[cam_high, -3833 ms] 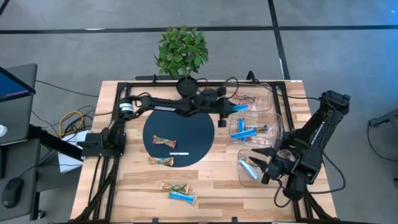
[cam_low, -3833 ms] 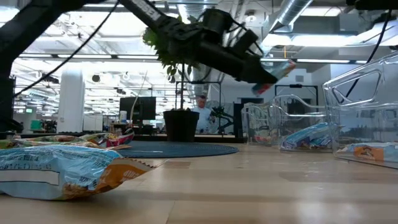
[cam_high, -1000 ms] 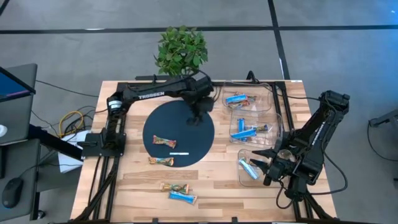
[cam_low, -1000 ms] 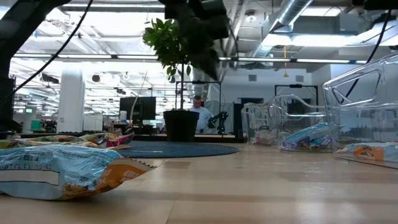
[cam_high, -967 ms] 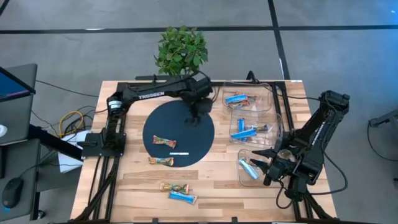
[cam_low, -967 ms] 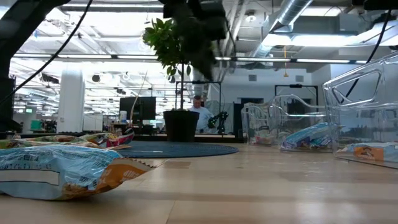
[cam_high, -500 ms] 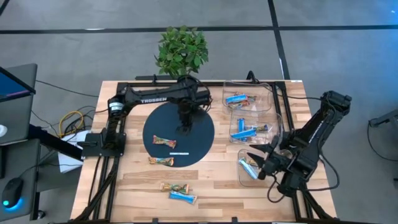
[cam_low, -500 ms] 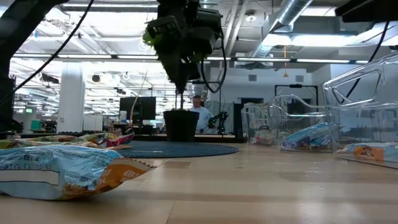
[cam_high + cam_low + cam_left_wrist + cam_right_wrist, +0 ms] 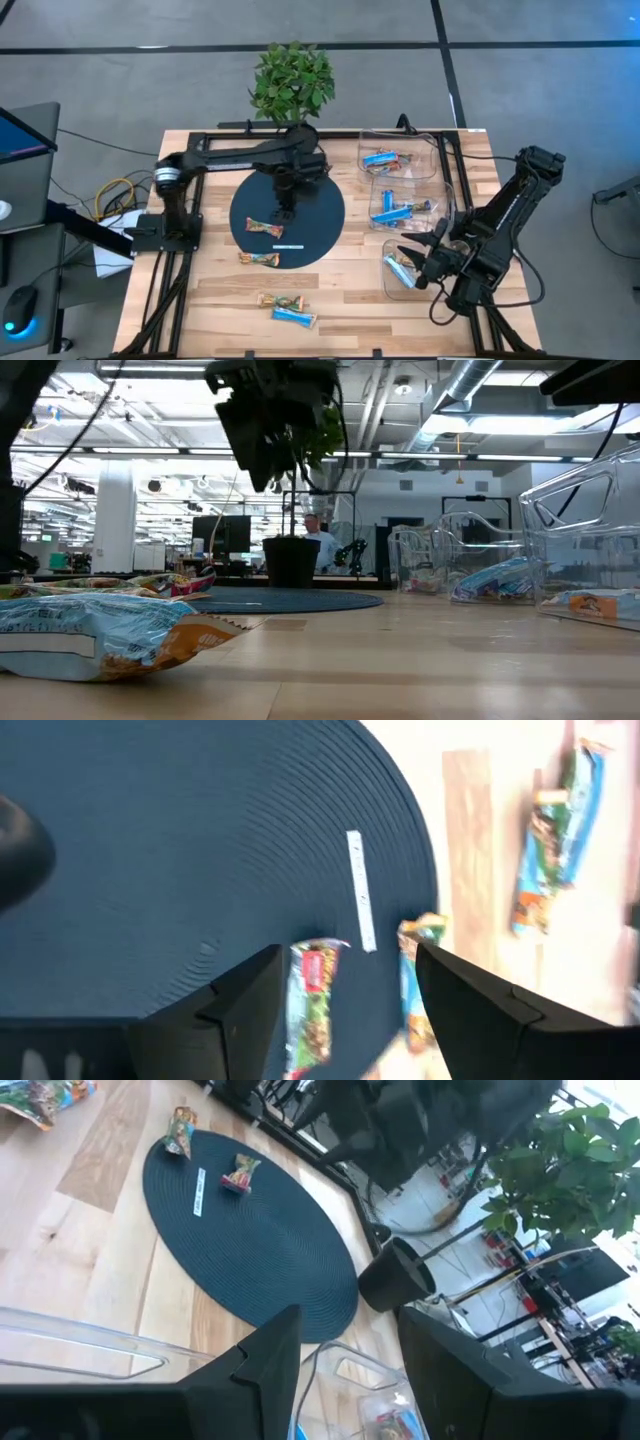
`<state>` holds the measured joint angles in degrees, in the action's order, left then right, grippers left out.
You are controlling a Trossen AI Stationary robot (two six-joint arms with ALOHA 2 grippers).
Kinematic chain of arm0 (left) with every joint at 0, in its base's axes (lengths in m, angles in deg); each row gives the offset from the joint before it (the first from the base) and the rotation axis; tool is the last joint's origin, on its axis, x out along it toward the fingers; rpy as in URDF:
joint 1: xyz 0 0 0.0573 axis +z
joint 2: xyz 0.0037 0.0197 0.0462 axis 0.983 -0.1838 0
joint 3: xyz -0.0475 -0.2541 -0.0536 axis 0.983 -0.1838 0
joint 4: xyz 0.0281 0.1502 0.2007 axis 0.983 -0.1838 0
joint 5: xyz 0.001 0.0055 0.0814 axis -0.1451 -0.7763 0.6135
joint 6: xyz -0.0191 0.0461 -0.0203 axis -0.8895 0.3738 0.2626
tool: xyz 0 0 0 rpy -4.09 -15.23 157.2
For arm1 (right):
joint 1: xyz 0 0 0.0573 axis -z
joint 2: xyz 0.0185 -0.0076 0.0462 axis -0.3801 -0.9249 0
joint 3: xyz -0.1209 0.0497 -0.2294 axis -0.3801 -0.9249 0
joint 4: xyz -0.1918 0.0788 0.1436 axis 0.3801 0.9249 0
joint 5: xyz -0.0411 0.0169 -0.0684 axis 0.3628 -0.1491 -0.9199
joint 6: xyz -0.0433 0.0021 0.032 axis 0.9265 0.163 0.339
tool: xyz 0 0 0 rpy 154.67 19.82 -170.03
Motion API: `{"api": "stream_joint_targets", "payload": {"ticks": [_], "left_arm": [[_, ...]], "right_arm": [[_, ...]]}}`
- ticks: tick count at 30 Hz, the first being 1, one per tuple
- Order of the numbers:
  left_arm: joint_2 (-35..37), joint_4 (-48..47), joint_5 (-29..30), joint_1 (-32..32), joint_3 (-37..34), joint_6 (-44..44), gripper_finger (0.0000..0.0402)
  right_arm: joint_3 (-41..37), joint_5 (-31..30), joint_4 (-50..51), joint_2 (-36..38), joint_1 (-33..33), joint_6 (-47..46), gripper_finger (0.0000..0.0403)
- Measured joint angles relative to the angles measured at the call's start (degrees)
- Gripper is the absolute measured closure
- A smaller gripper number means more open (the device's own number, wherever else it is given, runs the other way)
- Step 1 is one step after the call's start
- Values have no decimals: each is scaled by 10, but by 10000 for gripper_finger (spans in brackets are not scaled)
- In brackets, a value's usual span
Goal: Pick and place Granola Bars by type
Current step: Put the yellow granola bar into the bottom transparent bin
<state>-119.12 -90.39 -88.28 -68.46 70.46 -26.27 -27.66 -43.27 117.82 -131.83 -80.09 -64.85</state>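
The left gripper (image 9: pixel 284 212) is hovering above the round dark blue mat (image 9: pixel 320 235), empty, its two fingers spread wide, just short of the green-and-red granola bar (image 9: pixel 265 227) lying on the mat's left part beside a thin white strip (image 9: pixel 287 246). In the left wrist view that bar (image 9: pixel 312 1005) is sitting between the two dark fingers, so the approach looks nearly lined up.

To do this pick well, the arm should be centring over the bar's middle, turning the wrist so the fingers straddle its narrow width, then descending straight down until the tips are almost touching the mat before closing. It should be keeping clear of the strip and of the second bar (image 9: pixel 258 258) straddling the mat's near-left edge.

Two more bars, a brown one (image 9: pixel 277 300) and a blue one (image 9: pixel 294 317), are lying near the tabletop's front edge.

The right gripper (image 9: pixel 424 260) is waiting partly open and holding nothing, over the front clear bin (image 9: pixel 392 288) at the tabletop's right edge, which holds a blue bar
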Motion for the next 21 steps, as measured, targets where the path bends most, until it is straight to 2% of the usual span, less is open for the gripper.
{"api": "stream_joint_targets", "payload": {"ticks": [5,8,13,17,21], "left_arm": [[120,122,48,-24,-132,-33,178],[198,205,98,-44,-227,-61,178],[319,354,143,-82,-387,-91,178],[396,473,165,-116,-495,-117,178],[444,582,196,-151,-580,-138,178]], "right_arm": [[0,-1,-1,0,7,0,239],[0,-3,-8,0,16,0,239],[0,-8,-72,0,41,49,239],[0,25,-150,0,69,132,239],[0,93,-237,0,102,222,239]]}}
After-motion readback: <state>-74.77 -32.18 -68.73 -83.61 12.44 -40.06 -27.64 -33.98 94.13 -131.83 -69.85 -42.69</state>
